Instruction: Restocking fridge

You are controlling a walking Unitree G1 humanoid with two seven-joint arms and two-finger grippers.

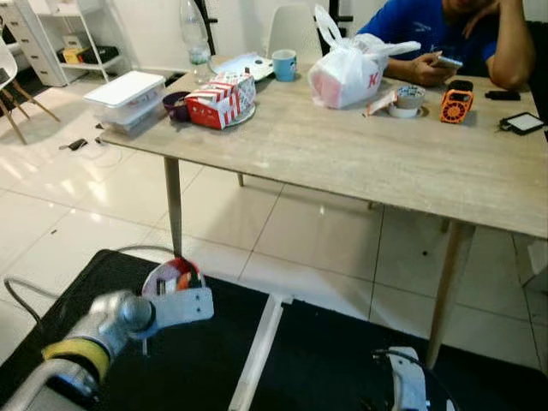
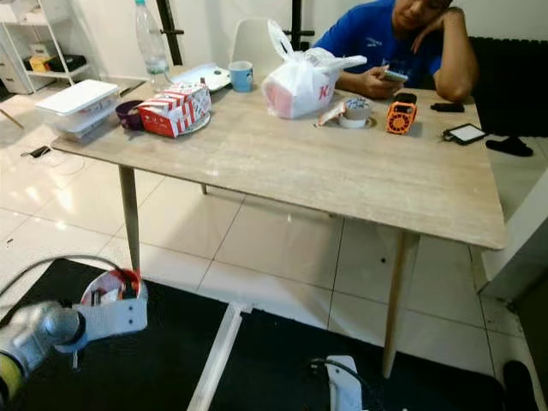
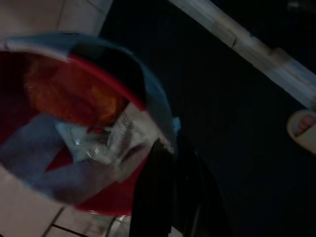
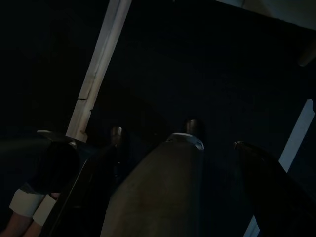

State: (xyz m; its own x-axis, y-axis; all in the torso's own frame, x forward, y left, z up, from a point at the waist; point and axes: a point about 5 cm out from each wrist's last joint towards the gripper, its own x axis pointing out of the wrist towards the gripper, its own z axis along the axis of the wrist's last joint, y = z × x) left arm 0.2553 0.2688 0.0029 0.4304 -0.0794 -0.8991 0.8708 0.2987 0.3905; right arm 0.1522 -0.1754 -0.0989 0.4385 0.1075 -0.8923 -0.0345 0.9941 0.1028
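- Ahead and above arm level: long wooden table [image 1: 360,163], loaded along its far side, with a seated person [image 2: 402,43] leaning on the far edge.
- On the floor below: black mat [image 1: 325,360], crossed by a pale bar [image 1: 257,351], with white tiles beyond.
- On the table, well apart from either arm: white bag [image 1: 351,73], white lidded box [image 1: 127,92], red-and-white carton [image 1: 221,98], bottle [image 1: 195,38], blue cup [image 1: 284,64].
- Low at the left, over the mat's edge and beside the table leg [image 1: 174,205]: red tub [image 1: 171,276] with crumpled wrap and something orange inside, tilted rather than level.
- Left gripper [image 3: 165,182]: black fingers [image 3: 153,197] closed on the tub's rim, a pinch at one edge only, not around the body.
- Right gripper [image 4: 175,145]: hanging idle over the mat, fingers spread wide, nothing between them.
- Probably a carry step, tub in transit to cold storage. Best done slowly: level the wrist so the contents stay put, avoid swinging near the table leg, step over the bar with care.
- Main risk: a rim pinch slipping or the tub pivoting under its own weight; worth steadying from below with the free right gripper before any turn.
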